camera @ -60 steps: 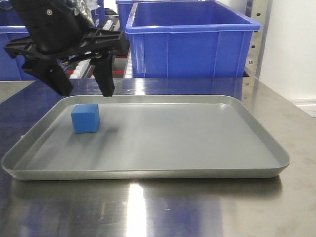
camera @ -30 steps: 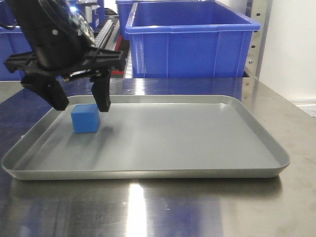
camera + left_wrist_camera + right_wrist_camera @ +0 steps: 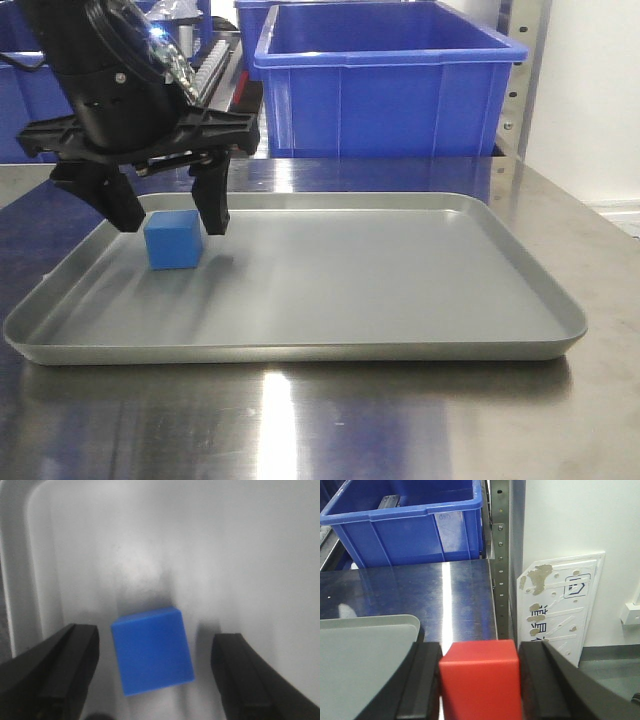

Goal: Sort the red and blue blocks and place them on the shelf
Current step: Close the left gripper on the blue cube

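Left end effector [image 3: 172,224] has dropped from above the far rim of the grey tray [image 3: 300,351] and now straddles the blue block [image 3: 173,240]. Its jaws are spread wide, one finger on each side. The left wrist view shows a clear gap between each finger and the cube, so nothing is gripped yet. The blue block itself has not shifted; it sits flat in the tray's far left corner. I judge the approach to be finished, with closing on the cube as the step in hand.

Further right, the rest of the tray is bare and rests on the steel table [image 3: 420,430]. Behind it stands a large dark-blue bin [image 3: 385,90]. At the far right, the right end effector [image 3: 481,692] does not appear in the front view. Its own camera shows its jaws pressed against both sides of the red block [image 3: 479,667], holding it off the table. It hangs well short of the shelf's perforated upright [image 3: 501,555]. The red cube therefore looks ready for placing.

- Blocks: two, one blue and one red.
- Tray: one.
- End effectors: two, one loaded and one empty.
- Bins: at least two in the front view, the second partly hidden behind the left arm.
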### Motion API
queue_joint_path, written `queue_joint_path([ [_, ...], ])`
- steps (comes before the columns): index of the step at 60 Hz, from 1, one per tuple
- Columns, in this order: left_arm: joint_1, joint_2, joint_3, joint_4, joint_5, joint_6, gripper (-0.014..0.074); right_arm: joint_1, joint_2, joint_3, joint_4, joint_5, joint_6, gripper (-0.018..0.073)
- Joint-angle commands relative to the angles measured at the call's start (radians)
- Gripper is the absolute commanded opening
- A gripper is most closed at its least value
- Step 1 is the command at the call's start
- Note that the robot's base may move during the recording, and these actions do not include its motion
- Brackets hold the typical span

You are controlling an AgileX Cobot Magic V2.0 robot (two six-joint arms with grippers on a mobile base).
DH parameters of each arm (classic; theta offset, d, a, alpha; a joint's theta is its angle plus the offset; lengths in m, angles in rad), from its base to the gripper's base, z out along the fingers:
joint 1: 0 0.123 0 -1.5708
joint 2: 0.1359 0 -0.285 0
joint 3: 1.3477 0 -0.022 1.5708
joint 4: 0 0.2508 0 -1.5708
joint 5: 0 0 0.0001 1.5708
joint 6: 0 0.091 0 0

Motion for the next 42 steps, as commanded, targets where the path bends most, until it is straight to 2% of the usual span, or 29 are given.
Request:
queue_joint_path([
  [1, -0.008, -0.041, -0.033, 0.0, -0.035, -0.006, 0.0512, -0.008, 0.001, -0.03, -0.007, -0.088, -0.007, 0.0055],
  [28, -0.006, -0.041, -0.031, 0.0, -0.035, -0.006, 0.0507, -0.008, 0.001, -0.03, -0.007, -0.088, -0.007, 0.0055],
  [34, -0.006, -0.041, -0.031, 0.0, -0.033, -0.006, 0.0447, -0.008, 0.001, -0.03, -0.007, -0.088, -0.007, 0.0055],
  [42, -0.006, -0.041, -0.031, 0.0, -0.031, -0.006, 0.0293, -0.008, 0.001, -0.03, -0.007, -0.088, -0.007, 0.0055],
])
